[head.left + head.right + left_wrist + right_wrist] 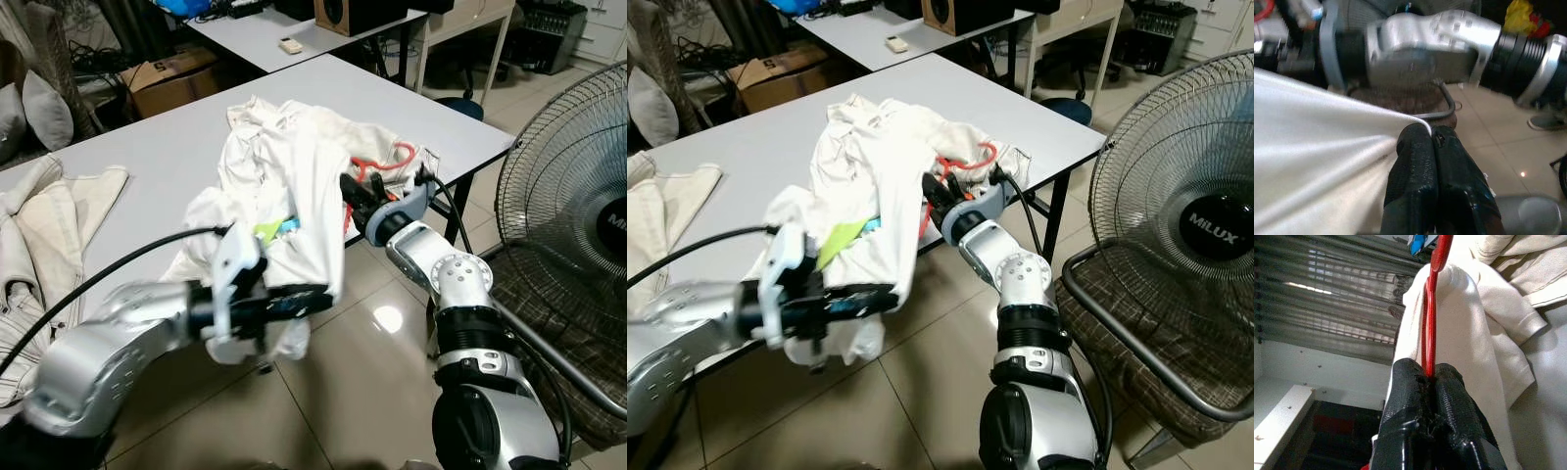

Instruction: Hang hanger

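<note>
Step in hand: the left arm holds one white garment (294,186) and the right arm the red hanger, and by my reading the job now is getting the garment seated on the hanger (1430,318) before anything gets hung.
Right gripper (1430,377): fingers pressed together on the thin red bar of the hanger, no gap showing, the bar running straight out from between the tips.
Left gripper (1431,134): fingers closed flat on a fold of the white garment, the cloth fanning out taut from the pinch.
Hanger versus garment: the red loop pokes out of the cloth on the side toward the fan (578,196), and in the right wrist view the bar climbs past a rounded shoulder of the garment.
Garment versus counter: most of it is heaped on the counter's near edge, one end draped down over the edge to the left gripper.
How to do it well: keep the right pinch firm so the thin bar cannot twist, and let the left gripper draw the cloth with gentle tension only.
Risk: too hard a pull likely drags the heap off the counter or slides the cloth off the hanger.
Also on the counter: a second pale cloth (49,215) lies well apart from the garment, away from the fan.
</note>
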